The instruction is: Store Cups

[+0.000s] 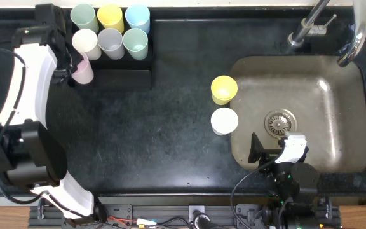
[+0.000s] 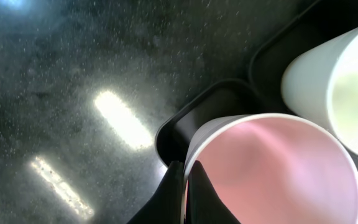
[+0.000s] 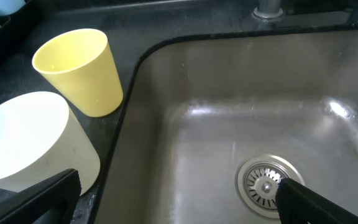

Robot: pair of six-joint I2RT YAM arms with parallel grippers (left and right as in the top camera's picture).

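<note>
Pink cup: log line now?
left gripper: shut on pink cup at tray | right gripper: open over sink | yellow cup, white cup: beside sink

Reaches far up the left side with the left arm, white forearm extended, wrist turned inward. Pinches the rim of a pink cup in the left gripper, one finger outside the wall, the other inside. Holds the right arm folded low near its base, right gripper pointing away from it, fingers spread well apart, gripping nothing.
</note>
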